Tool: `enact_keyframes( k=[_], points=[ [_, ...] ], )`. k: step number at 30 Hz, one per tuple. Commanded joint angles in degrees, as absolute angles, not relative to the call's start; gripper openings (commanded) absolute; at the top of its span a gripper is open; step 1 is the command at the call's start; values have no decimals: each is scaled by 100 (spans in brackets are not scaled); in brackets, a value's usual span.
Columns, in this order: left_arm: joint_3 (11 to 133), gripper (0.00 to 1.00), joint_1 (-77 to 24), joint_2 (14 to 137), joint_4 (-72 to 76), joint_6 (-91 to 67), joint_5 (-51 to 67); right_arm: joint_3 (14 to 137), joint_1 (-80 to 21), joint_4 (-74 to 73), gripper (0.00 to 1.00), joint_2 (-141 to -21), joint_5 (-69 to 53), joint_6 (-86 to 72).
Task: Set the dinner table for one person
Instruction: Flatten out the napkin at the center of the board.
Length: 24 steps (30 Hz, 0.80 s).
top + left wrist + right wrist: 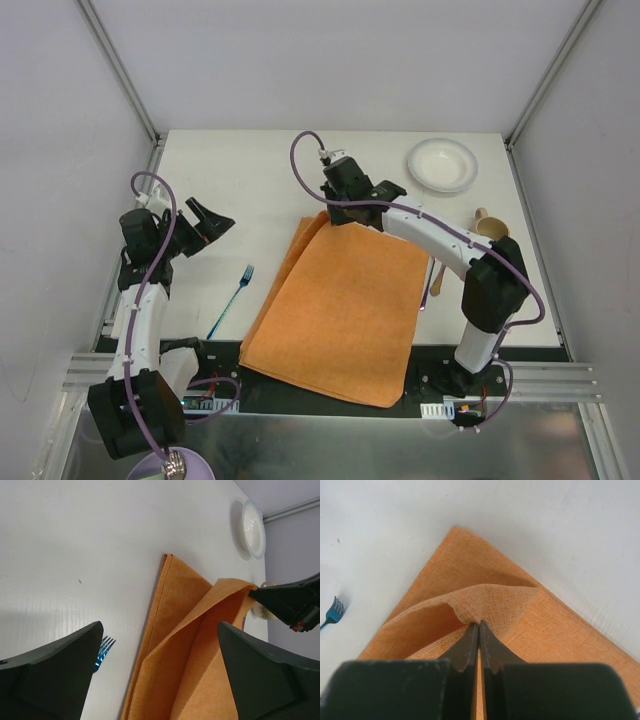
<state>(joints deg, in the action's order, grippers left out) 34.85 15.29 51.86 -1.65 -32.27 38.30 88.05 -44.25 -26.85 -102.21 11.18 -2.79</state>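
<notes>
Plain orange placemat [340, 300], blue fork [230, 302], white bowl [441, 164], white dinner table [240, 190], tan cup [492, 228]

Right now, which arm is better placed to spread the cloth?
Right, probably: the right gripper is shut on the cloth's raised far corner; the left gripper hangs open, nearer the fork.

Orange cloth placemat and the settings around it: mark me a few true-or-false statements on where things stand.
1. The right gripper is shut on a corner of the orange rectangular cloth placemat. True.
2. That pinched corner is raised off the cloth beneath it. True.
3. The left gripper holds the blue metal fork. False: it is open and empty; the fork lies on the white tabletop, left of the placemat.
4. The round white bowl sits on the placemat. False: it sits on bare tabletop at the far right corner.
</notes>
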Motion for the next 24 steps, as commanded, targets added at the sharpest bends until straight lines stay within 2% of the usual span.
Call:
enact_keyframes(
  k=[1,13,21,24],
  points=[
    [3410,99,1424,5194,246,-3375,4043,8561,-4430,-2953,1,-9889,1643,-307],
    [3340,99,836,5730,869,-3709,3929,7304,-4439,-3936,1,-8157,2802,-1230],
    [3568,99,-456,6889,1766,-3964,3639,6935,-4439,-5061,1,-7392,3769,-1863],
    [3928,99,-999,7399,1775,-3737,3350,6812,-4438,-5176,1,-7225,3753,-1968]
  ],
)
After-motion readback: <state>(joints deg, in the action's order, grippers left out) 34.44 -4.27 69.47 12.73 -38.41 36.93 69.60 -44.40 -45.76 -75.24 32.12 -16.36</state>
